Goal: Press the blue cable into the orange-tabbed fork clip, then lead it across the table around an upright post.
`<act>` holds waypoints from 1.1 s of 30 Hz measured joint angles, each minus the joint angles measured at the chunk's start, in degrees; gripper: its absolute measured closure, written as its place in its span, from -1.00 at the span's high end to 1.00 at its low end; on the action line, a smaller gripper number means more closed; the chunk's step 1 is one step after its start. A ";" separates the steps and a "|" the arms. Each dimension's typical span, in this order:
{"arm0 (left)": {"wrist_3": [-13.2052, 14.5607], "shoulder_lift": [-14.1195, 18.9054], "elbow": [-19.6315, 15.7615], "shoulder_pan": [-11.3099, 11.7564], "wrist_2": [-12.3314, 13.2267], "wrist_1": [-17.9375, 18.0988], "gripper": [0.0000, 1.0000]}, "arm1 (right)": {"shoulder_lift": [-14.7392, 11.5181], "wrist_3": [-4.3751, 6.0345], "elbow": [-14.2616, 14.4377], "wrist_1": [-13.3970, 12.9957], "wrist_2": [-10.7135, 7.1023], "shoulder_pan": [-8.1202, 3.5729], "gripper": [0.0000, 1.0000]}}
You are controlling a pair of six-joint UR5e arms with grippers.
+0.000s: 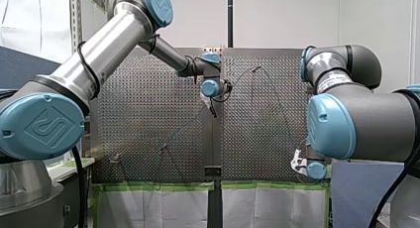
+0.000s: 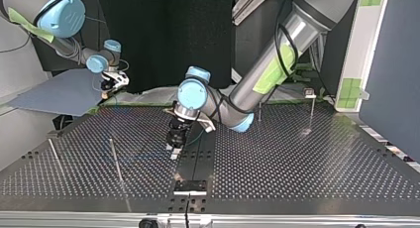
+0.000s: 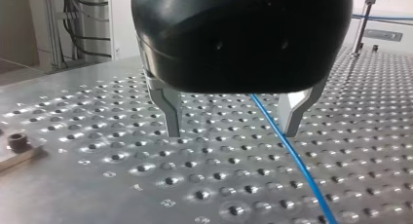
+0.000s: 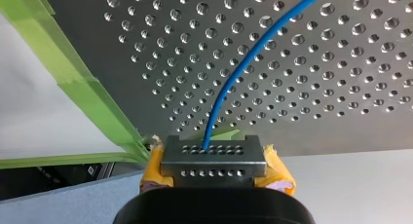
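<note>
left gripper (image 3: 232, 134) low over table (image 3: 97, 185), fingers (image 3: 168, 112) wide astride blue cable (image 3: 292, 156), right gripper (image 4: 214, 158) pinching it

You see my left end effector (image 2: 174, 146) near the middle of the perforated table (image 2: 297, 158), pointing down, close over the surface. My right end effector (image 2: 110, 86) hangs at the view's left, by the far edge of the table. A thin blue cable (image 2: 141, 153) shows only faintly on the table. A slim upright post (image 2: 115, 161) stands beside it, and a small dark block (image 2: 189, 187) sits at the near edge.
</note>
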 joint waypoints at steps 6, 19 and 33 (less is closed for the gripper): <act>0.02 0.00 -0.01 -1.52 -2.44 -3.42 0.98 | 0.01 -0.26 -0.30 1.66 0.01 -0.11 -1.00; 1.41 0.03 -0.01 -3.18 -7.66 -10.67 0.98 | 0.09 -0.20 -0.33 2.15 0.03 -0.13 -1.00; 2.69 0.03 0.00 -2.32 -8.65 -14.03 0.98 | 0.10 -0.26 -0.33 2.34 0.04 -0.27 -1.00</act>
